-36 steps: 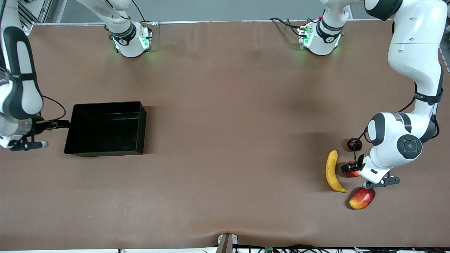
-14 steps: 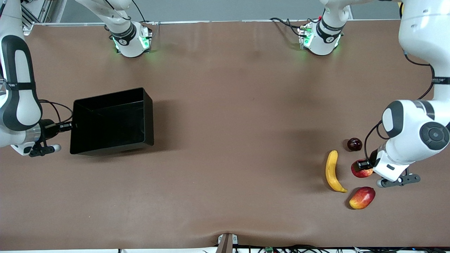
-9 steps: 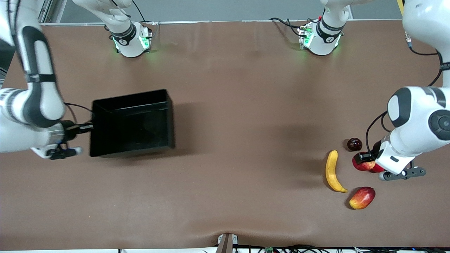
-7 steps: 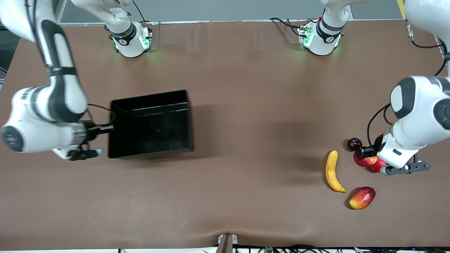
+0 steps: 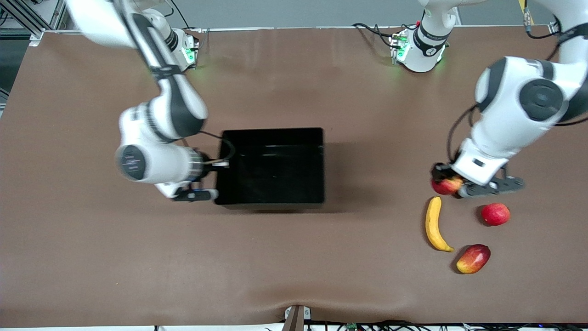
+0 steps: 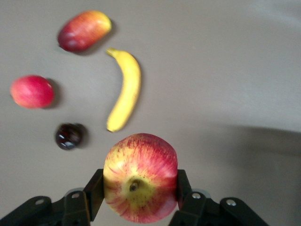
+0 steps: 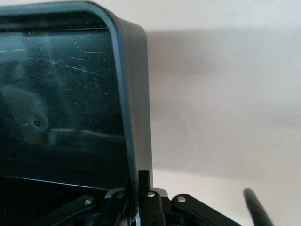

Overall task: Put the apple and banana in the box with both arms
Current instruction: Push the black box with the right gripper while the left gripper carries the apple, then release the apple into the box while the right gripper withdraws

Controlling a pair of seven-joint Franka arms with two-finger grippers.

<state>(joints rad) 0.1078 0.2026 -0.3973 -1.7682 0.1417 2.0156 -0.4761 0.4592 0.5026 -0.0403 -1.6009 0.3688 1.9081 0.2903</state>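
Left of centre in the front frame, we see the right gripper pinching the wall of the box, fingers clamped tight on it. At right, the left gripper clasps the apple above the table. The banana lies just below it on the table, lower right.

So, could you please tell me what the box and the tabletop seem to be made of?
The box looks like black, semi-glossy hard plastic: the right wrist view shows fine scratches, reflections and a rounded moulded rim. The tabletop seems covered in a matte brown sheet, perhaps paper or vinyl; faint creases show.
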